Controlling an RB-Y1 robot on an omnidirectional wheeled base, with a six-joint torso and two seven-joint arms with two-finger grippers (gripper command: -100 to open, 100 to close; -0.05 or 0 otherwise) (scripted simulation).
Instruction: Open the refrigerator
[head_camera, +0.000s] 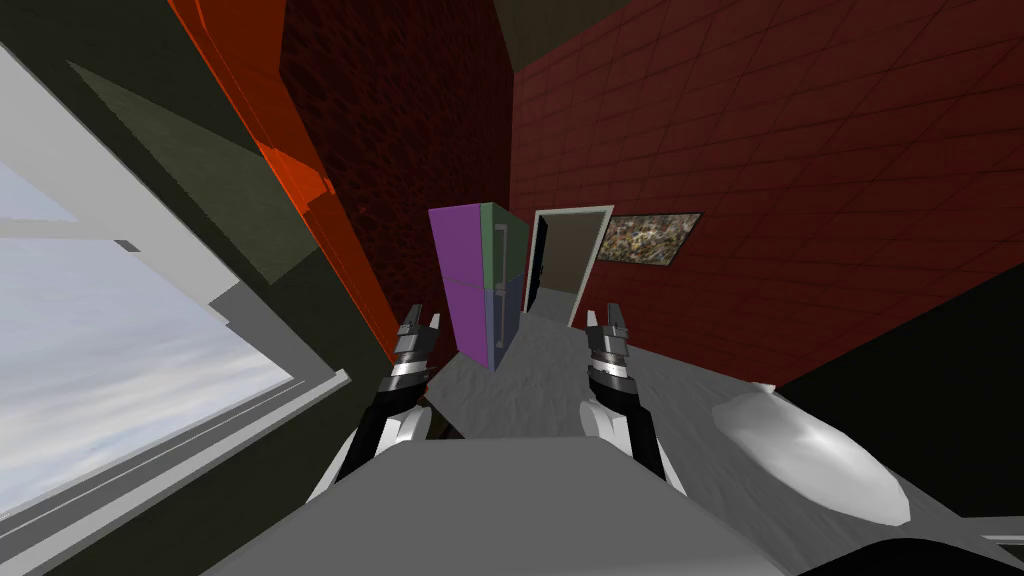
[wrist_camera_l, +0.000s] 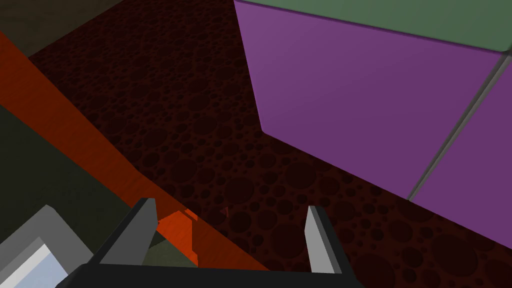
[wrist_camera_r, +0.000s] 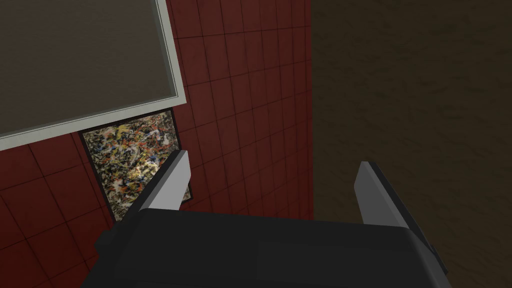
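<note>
The refrigerator (head_camera: 478, 285) stands far ahead against the dark red wall, its side purple and its doors green above and blue below, with two thin grey handles (head_camera: 497, 290). Both doors look closed. My left gripper (head_camera: 421, 327) is raised in front of me, open and empty, well short of the fridge. In the left wrist view the purple side (wrist_camera_l: 360, 95) with a grey seam lies beyond the open left gripper (wrist_camera_l: 230, 227). My right gripper (head_camera: 607, 322) is also up, open and empty; its own view has the right gripper (wrist_camera_r: 272, 187) before a wall.
A doorway with a pale frame (head_camera: 565, 262) opens just right of the fridge, and a picture (head_camera: 650, 238) hangs beside it. An orange wall strip (head_camera: 300, 190) and a window (head_camera: 110, 370) run along my left. A rounded white object (head_camera: 815, 455) lies at my right.
</note>
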